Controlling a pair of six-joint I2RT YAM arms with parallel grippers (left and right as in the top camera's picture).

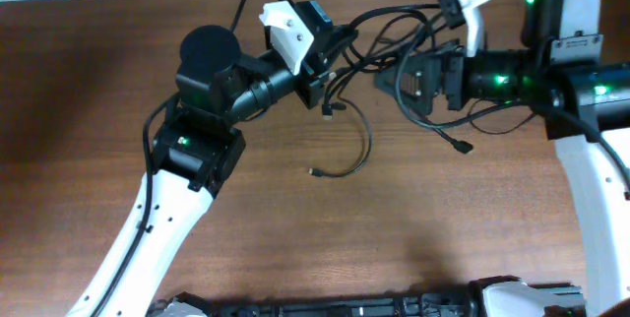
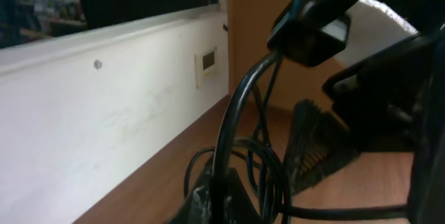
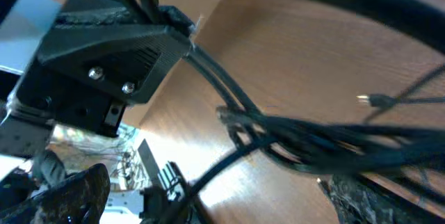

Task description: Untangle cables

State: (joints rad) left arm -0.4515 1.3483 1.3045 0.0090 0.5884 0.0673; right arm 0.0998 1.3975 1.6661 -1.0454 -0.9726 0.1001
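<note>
The thin black flexible cables (image 1: 366, 49) with small metal plugs hang in a knot above the brown wooden table (image 1: 118, 81), strung between the left arm's black two-finger gripper (image 1: 333, 69) and the right arm's black two-finger gripper (image 1: 392, 79). Two loose tails trail down to the wood, one ending in a plug (image 1: 313, 170) near the centre, another in a plug (image 1: 463, 147) further right. The right wrist view shows cords running out of the left gripper's tip, so it appears clamped on them. The right claw is open. The cords look light, limp and smooth, likely to slide through a loose pinch and to tighten if pulled hard. A hold on one strand just beside the knot, away from the plugs, seems safest.
</note>
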